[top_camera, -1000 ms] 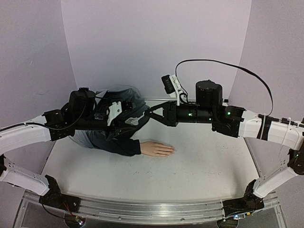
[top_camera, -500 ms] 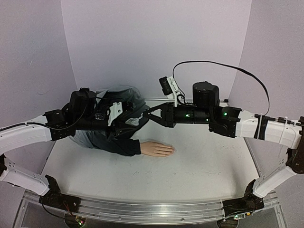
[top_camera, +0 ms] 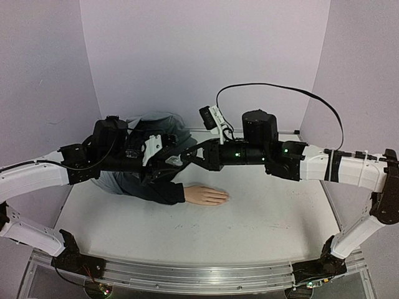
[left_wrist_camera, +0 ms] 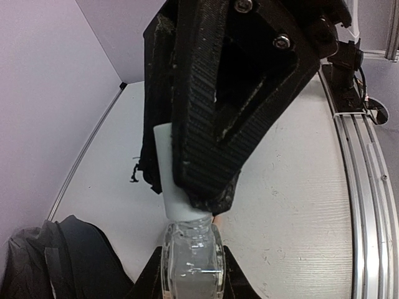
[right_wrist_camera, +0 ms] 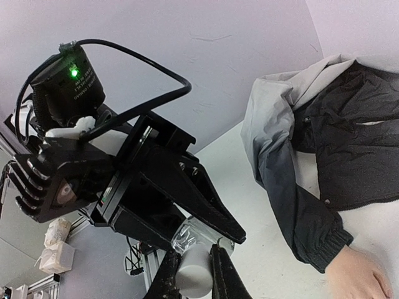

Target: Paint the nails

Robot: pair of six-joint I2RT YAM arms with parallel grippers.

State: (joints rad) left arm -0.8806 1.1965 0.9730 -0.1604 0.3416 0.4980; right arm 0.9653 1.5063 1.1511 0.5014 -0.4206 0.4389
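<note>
Tabletop: pale, scuffed. Dark-and-grey jacket bunched at back left, sleeve running fwd to the mannequin hand, which lies flat on the tabletop w/ fingers pointing right. Above the jacket both arms meet mid-air. Left end effector is clamped on a small clear bottle. Right end effector is pinched tight on the white cap, which sits on the bottle neck btwn ribbed fingers. Bottle is held off the tabletop, up & behind the hand. Nails at the fingertips are too small to make out, well apart from both end effectors.
</note>
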